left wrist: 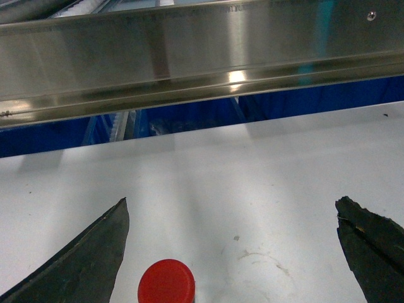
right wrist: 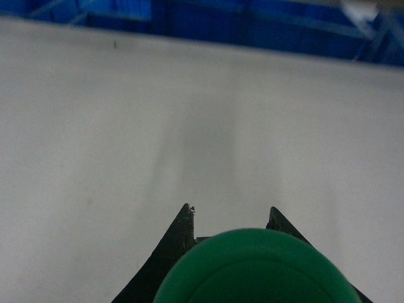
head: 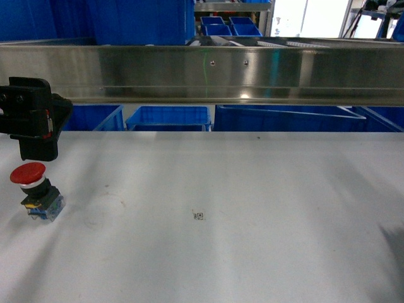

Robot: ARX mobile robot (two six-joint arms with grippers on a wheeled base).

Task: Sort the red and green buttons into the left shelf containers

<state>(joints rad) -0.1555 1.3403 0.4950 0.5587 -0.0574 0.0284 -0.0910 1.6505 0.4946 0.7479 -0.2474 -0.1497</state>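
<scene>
The red button (head: 29,189) stands upright on the white table (head: 240,202) at the far left, red mushroom cap up. My left gripper (head: 36,150) hangs just behind and above it. In the left wrist view that gripper (left wrist: 233,202) is wide open, and the red cap (left wrist: 166,282) sits between the fingers, nearer the left one and touching neither. My right gripper (right wrist: 230,208) is shut on the green button (right wrist: 252,271), whose cap fills the bottom of the right wrist view. The right gripper is out of the head view. Blue containers (head: 169,116) sit beyond the table's far edge.
A wide steel shelf beam (head: 202,72) runs across the view above the table's far edge, with more blue bins (head: 290,118) below it and others (head: 230,26) on the upper shelf. A small printed marker (head: 199,216) lies mid-table.
</scene>
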